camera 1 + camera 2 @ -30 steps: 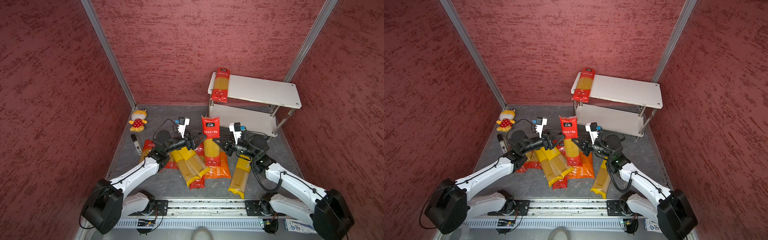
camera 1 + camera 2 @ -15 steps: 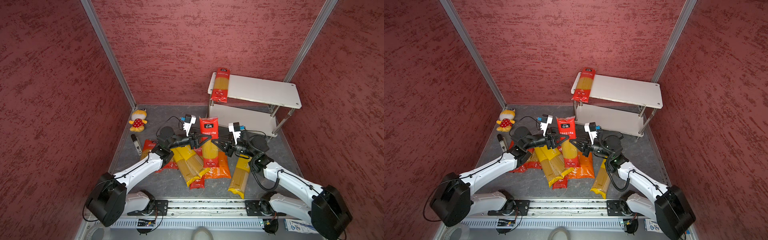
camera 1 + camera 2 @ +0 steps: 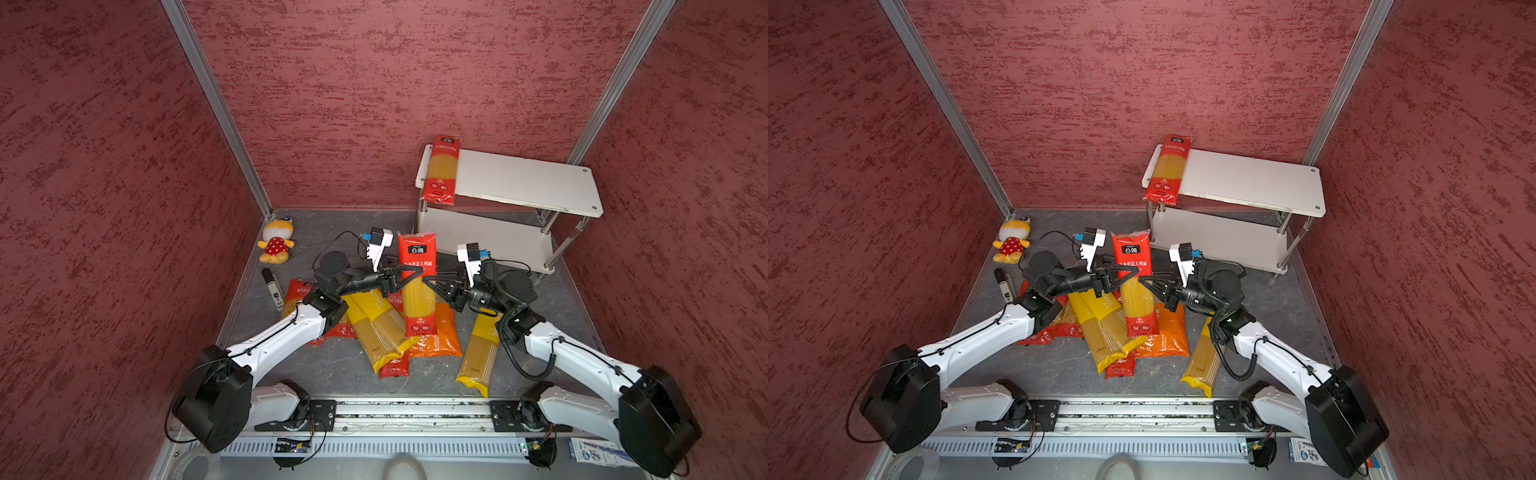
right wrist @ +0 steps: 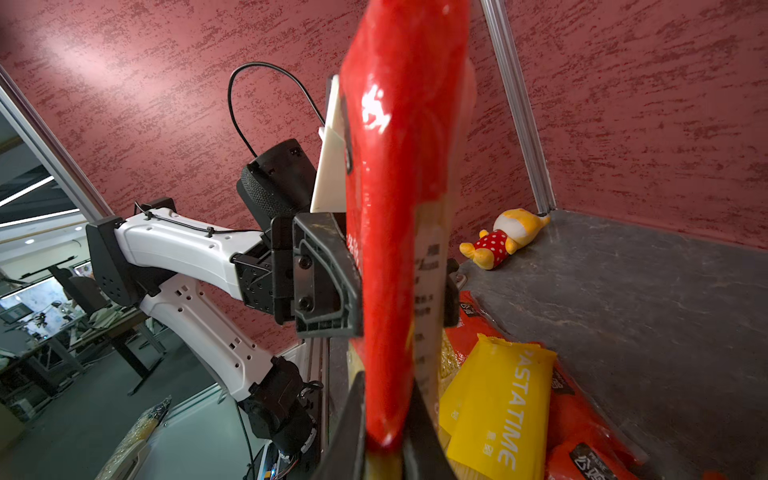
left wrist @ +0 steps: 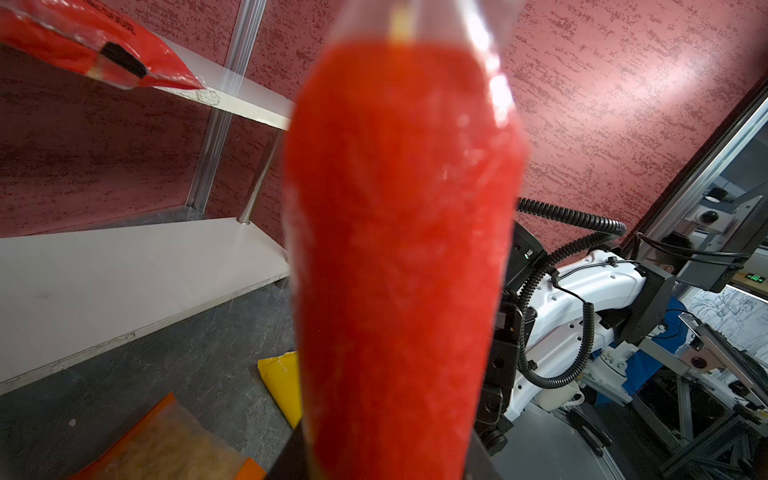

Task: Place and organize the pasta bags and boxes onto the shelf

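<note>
Left gripper [image 3: 409, 277] and right gripper [image 3: 432, 286] both clamp the upright spaghetti bag [image 3: 419, 311] mid-length; it looks stiff, light, slippery.

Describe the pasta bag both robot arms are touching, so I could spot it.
In front of the white two-tier shelf with chrome posts, above the heap of pasta bags, is a long red plastic spaghetti bag. It alone stands upright, between both arms' fingers; the rest lie flat.
</note>
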Controlling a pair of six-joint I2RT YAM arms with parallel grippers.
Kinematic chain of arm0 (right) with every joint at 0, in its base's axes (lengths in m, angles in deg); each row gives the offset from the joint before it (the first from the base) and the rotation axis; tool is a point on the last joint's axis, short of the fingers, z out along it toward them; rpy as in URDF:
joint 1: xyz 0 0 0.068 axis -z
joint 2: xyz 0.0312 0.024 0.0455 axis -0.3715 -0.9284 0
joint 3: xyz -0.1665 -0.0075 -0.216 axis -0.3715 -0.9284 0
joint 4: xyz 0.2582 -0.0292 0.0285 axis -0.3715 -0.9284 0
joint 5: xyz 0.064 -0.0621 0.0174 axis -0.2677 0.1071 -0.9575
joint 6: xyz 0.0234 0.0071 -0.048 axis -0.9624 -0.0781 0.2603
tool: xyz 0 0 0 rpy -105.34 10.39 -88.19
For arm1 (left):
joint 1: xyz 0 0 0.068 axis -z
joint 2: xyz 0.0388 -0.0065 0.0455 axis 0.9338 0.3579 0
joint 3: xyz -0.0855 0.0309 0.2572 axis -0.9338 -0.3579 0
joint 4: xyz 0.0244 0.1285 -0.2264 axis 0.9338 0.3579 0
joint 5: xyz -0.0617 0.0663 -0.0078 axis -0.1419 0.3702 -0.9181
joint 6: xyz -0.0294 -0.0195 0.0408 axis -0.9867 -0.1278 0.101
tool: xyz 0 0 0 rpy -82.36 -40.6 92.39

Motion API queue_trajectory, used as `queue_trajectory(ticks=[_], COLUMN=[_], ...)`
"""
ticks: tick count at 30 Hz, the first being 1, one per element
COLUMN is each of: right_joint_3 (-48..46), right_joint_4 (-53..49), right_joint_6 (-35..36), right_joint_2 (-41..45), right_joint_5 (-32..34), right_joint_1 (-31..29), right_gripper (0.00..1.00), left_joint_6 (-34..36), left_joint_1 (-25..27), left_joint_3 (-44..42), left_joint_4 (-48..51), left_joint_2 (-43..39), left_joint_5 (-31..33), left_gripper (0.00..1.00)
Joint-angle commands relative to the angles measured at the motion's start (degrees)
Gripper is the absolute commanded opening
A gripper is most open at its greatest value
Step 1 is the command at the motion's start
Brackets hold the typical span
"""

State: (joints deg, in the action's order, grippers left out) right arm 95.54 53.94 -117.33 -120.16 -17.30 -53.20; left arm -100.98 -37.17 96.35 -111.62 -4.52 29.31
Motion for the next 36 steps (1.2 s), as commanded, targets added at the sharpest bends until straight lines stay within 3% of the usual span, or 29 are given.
queue_trajectory(ticks=[1, 12, 24, 36], right_joint_3=[2.2, 1.8, 1.8, -1.4], right_joint_4=[6.8, 5.0, -1.3, -9.9], right_joint_6=[-1.2, -2.2, -1.4, -0.8], right_joint_2=[0.3, 0.1, 0.8, 1.8], right_joint_5=[1.5, 2.2, 2.5, 4.1], right_joint_1=[-0.3, -0.3, -0.3, -0.4], right_gripper=[0.12, 0.25, 0.66, 0.74], left_joint_6=[0.1, 0.0, -0.7, -5.6], left_joint_1=[0.4, 0.2, -3.9, -9.6], left_joint_3=[2.6, 4.2, 5.5, 12.4], left_joint_4=[-2.3, -3.5, -4.4, -4.8], left_joint_2=[0.3, -0.7, -1.9, -0.7], left_joint_5=[0.3, 4.1, 6.8, 8.1], left_gripper=[0.18, 0.0, 0.0, 0.0])
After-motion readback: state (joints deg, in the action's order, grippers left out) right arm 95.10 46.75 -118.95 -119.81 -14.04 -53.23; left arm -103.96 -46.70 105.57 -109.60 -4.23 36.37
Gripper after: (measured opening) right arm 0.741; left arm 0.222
